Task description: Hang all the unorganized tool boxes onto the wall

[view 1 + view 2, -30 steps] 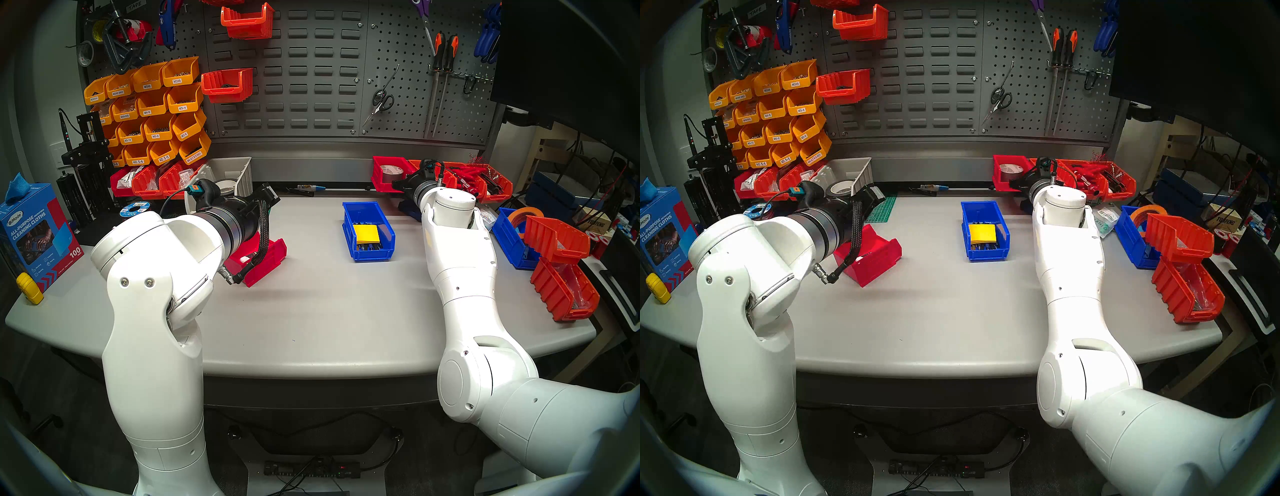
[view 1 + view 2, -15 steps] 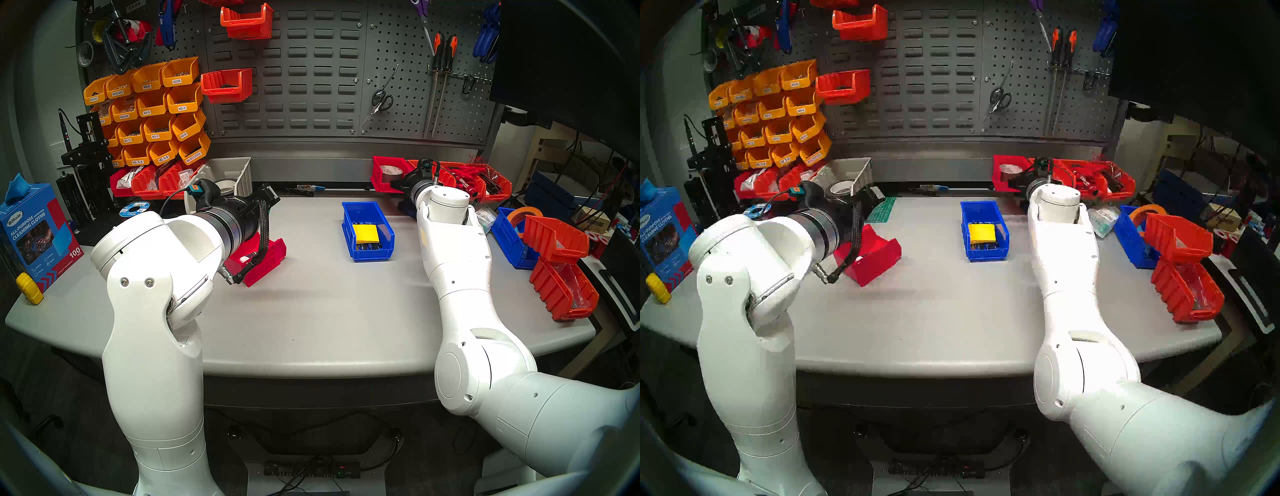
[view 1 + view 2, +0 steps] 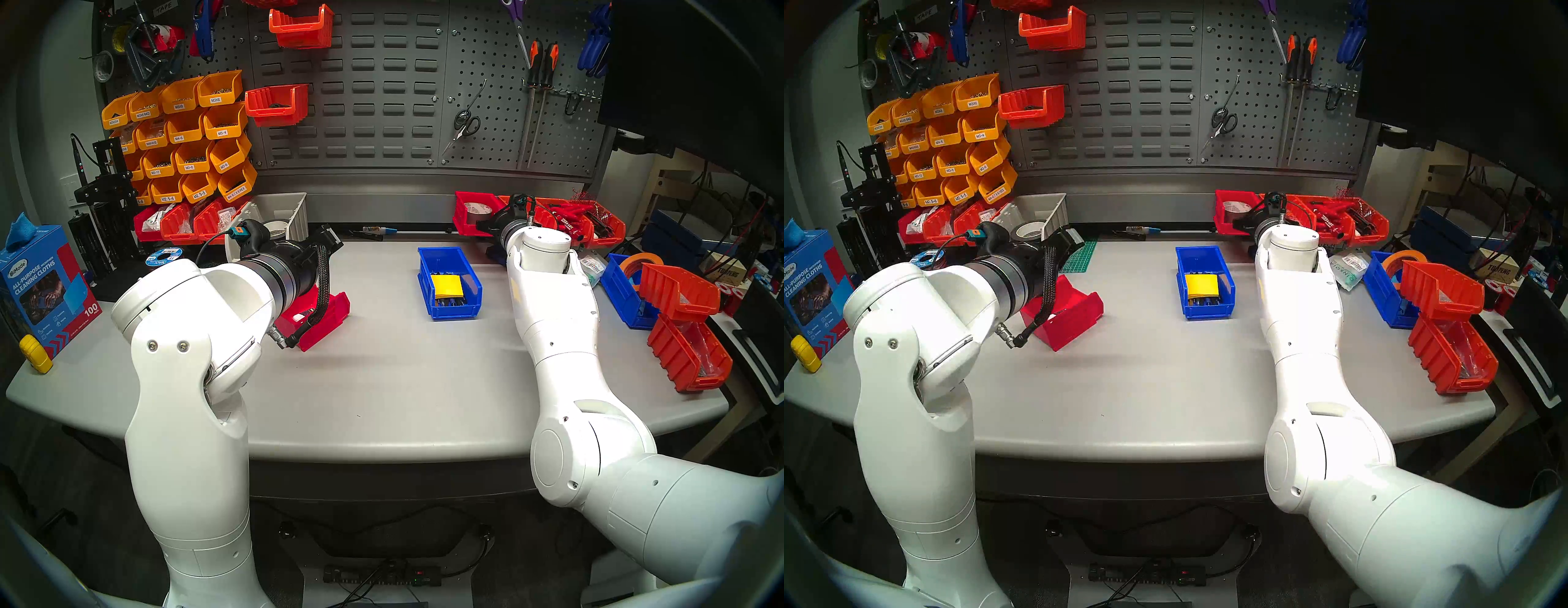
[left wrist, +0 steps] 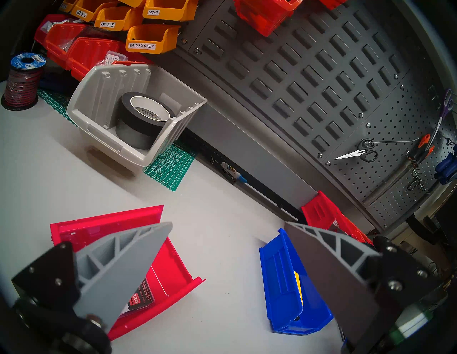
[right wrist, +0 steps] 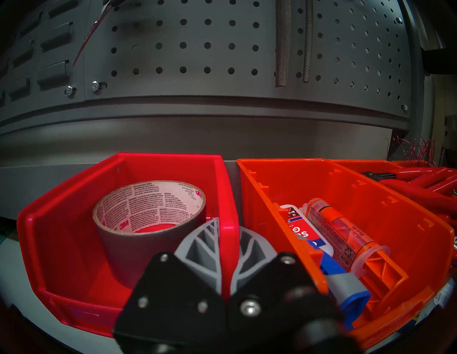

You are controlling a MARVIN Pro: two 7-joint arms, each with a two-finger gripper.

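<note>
None of my three tool boxes hangs on the wall (image 3: 382, 97) yet; all the hanging is left to do. Crimson bin with the tape roll (image 5: 128, 222): low centre of my right wrist view, at the foot of the wall, just beside an orange-red bin (image 5: 346, 222). My right gripper (image 5: 228, 237) is clenched on that crimson bin's right side wall, one finger inside, one outside. The bin seems to sit on the bench; lifting looks like the next step. Second crimson bin (image 4: 170, 267): lower left of the left wrist view, on the table. Blue bin (image 4: 284, 284): lower right there, well apart. My left gripper (image 4: 227, 247) hangs above them, jaws spread wide, holding nothing.
</note>
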